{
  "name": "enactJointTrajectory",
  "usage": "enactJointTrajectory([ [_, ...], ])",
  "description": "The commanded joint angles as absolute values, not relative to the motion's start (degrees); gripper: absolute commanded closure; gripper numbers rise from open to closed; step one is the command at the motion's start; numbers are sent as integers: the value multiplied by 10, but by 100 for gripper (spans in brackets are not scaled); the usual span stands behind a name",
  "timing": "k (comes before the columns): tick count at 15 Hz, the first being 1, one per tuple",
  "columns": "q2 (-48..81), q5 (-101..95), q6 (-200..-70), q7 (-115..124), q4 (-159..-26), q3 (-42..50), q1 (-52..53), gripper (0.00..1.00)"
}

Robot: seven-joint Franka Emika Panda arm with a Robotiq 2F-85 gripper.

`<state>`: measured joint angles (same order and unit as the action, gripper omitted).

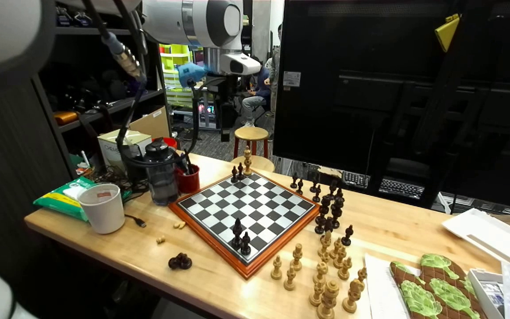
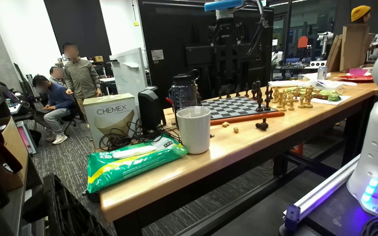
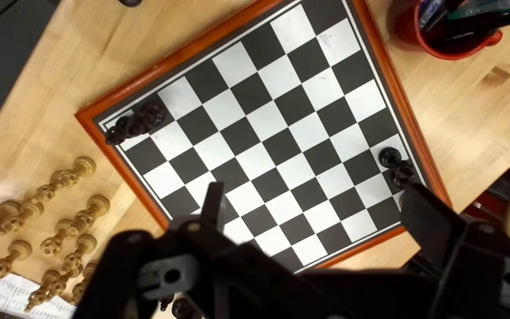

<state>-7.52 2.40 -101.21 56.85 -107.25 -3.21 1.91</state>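
My gripper [image 3: 311, 192] is open and empty in the wrist view, its fingers spread above the chessboard [image 3: 259, 117]. In an exterior view it hangs well above the far side of the chessboard [image 1: 244, 201]. Two dark pieces, one tall [image 1: 237, 232] and one short [image 1: 245, 244], stand at the board's near corner. Two small dark pieces [image 1: 237, 172] and a tall light piece [image 1: 247, 161] stand at the far corner. In the wrist view the right finger overlaps this corner and hides most of the light piece; the small dark pieces [image 3: 397, 168] show beside the fingertip.
Several dark pieces [image 1: 337, 208] and light pieces [image 1: 331, 292] stand beside the board. Toppled dark pieces [image 1: 179, 261] lie near the front edge. A bottle [image 1: 161, 177], red cup [image 1: 188, 180], white cup [image 2: 194, 131] and green pack [image 2: 133, 164] stand opposite. A black screen [image 1: 361, 88] rises behind.
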Motion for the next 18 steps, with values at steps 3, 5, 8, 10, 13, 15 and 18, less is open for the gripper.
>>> enactJointTrajectory([
  [3,-85,24,-982,567,-1063,-23,1,0],
  [5,-84,19,-974,567,-1052,-17,-8,0],
  [8,-79,15,-961,566,-1030,-6,-21,0],
  [10,-77,16,-959,563,-1020,0,-27,0],
  [13,-76,20,-974,564,-1027,1,-27,0],
  [15,-76,20,-974,564,-1026,2,-28,0],
  [18,-76,20,-974,564,-1026,2,-27,0],
])
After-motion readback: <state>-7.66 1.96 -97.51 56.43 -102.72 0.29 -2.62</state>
